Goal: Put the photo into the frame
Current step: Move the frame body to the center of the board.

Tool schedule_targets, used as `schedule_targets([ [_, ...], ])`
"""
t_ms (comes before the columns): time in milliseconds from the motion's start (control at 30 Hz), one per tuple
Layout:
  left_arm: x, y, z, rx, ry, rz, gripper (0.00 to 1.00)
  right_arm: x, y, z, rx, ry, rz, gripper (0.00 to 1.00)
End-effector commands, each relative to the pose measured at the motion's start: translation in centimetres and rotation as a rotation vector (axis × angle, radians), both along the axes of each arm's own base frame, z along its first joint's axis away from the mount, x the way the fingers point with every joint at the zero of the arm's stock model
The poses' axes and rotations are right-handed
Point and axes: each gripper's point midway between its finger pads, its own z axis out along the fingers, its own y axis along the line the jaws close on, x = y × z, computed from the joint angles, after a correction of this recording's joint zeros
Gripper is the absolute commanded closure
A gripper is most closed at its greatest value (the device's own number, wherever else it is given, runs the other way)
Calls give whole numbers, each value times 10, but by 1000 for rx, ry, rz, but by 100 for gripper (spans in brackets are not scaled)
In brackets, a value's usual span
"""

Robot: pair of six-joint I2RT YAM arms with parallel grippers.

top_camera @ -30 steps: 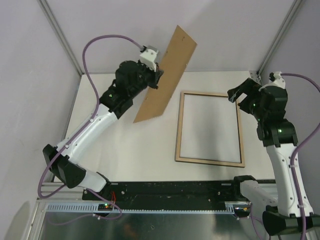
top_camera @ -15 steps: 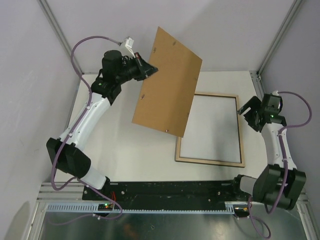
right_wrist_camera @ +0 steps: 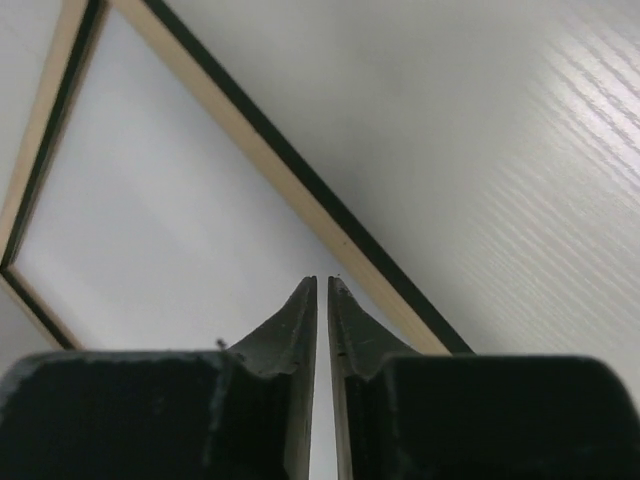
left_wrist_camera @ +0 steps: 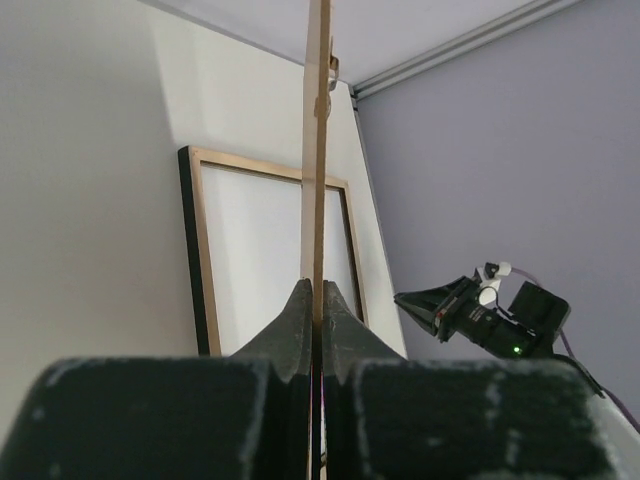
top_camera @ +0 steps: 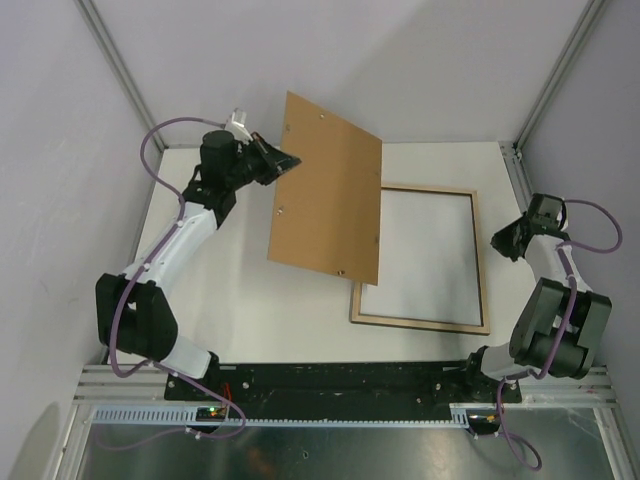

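The frame (top_camera: 420,322) lies flat on the white table at centre right, light wood side up, its inside plain white. The photo's printed side is out of view. My left gripper (top_camera: 285,160) is shut on the left edge of a plain brown backing board (top_camera: 328,190), held in the air, tilted, over the frame's upper left corner. In the left wrist view the board (left_wrist_camera: 317,150) runs edge-on from the left gripper (left_wrist_camera: 317,285), with the frame (left_wrist_camera: 196,250) beyond. My right gripper (top_camera: 497,243) hangs at the frame's right edge; the right gripper (right_wrist_camera: 322,280) holds nothing, its jaws nearly touching above the frame rim (right_wrist_camera: 300,185).
Grey walls with metal corner posts (top_camera: 120,70) close in the table at the back and sides. A black rail (top_camera: 340,378) runs along the near edge between the arm bases. The right gripper (left_wrist_camera: 420,305) shows in the left wrist view, past the board.
The left arm has swung the board from steeply tilted to nearly face-up, partly over the frame. The right arm has drawn back to the frame's right edge and its jaws have closed.
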Motion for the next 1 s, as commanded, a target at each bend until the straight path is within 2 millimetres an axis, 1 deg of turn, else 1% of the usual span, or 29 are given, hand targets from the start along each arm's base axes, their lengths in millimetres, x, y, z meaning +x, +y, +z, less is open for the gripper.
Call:
schedule_targets([
  [0,-19,2,80,-139,-204,-28,100,-2,-21,-18,-60,52,-75,89],
  [167,-20,5,70,-156,-188,-28,100,-13,-22,-43,-64,137,-73,93],
  [267,-21,7,69,-161,-188,-28,100,-21,-20,-56,-65,172,-64,94],
  [467,-22,10,66,-163,-186,-30,100,-31,-14,-72,-61,210,-34,97],
  [600,-23,11,64,-167,-181,-29,100,-33,-2,-77,-65,224,3,98],
  [767,-23,18,57,-165,-171,-11,100,-28,34,-75,-58,210,77,98],
  [867,-23,25,49,-164,-155,1,100,-22,63,-73,-47,190,135,98],
  [967,-25,32,35,-159,-131,11,100,-14,96,-70,-25,157,190,98],
])
